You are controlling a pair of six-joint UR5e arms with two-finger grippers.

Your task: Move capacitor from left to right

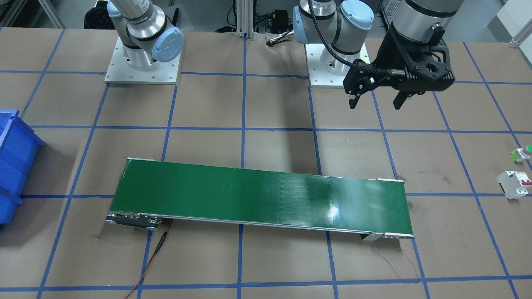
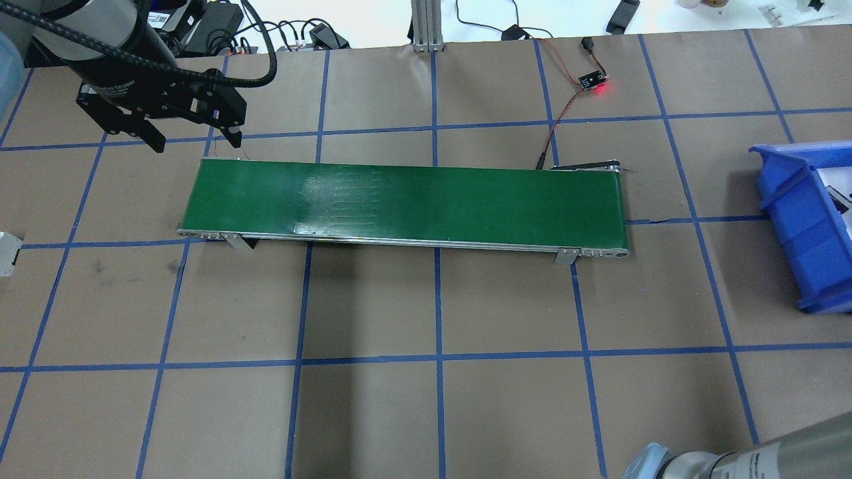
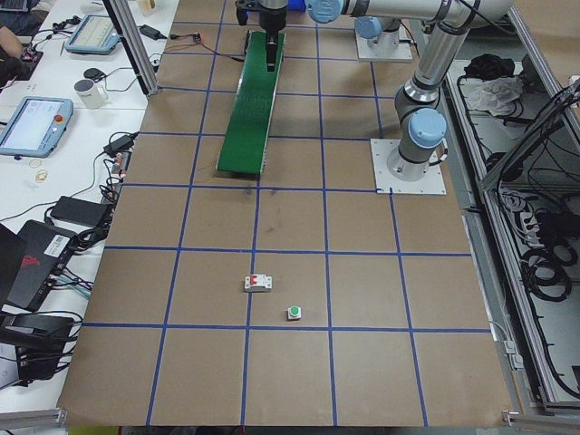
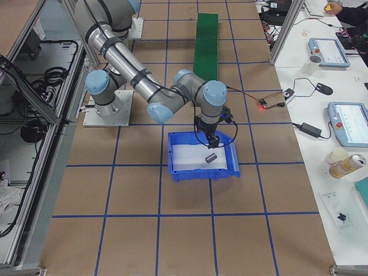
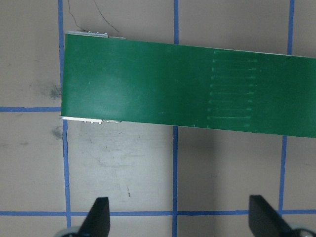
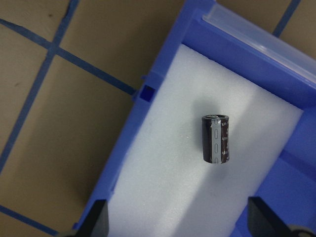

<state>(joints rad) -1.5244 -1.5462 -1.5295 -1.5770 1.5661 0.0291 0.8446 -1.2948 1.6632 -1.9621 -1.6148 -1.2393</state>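
The capacitor [image 6: 216, 139], a small black cylinder with a grey stripe, lies on its side on the white foam inside the blue bin [image 6: 148, 123]. It also shows in the exterior right view [image 4: 211, 157]. My right gripper [image 6: 180, 222] hangs above the bin [image 4: 201, 172], open and empty, with its fingertips [image 6: 98, 217] wide apart and clear of the capacitor. My left gripper [image 1: 376, 101] is open and empty above the table, just behind the left end of the green belt [image 1: 262, 199]. It also shows in the overhead view [image 2: 193, 143].
A white circuit breaker [image 1: 514, 184] and a white-and-green push button [image 1: 521, 153] lie on the table on my left. A small sensor with a red light [image 2: 594, 80] and its wire sit behind the belt's right end. The bin [image 2: 805, 219] stands at the table's right.
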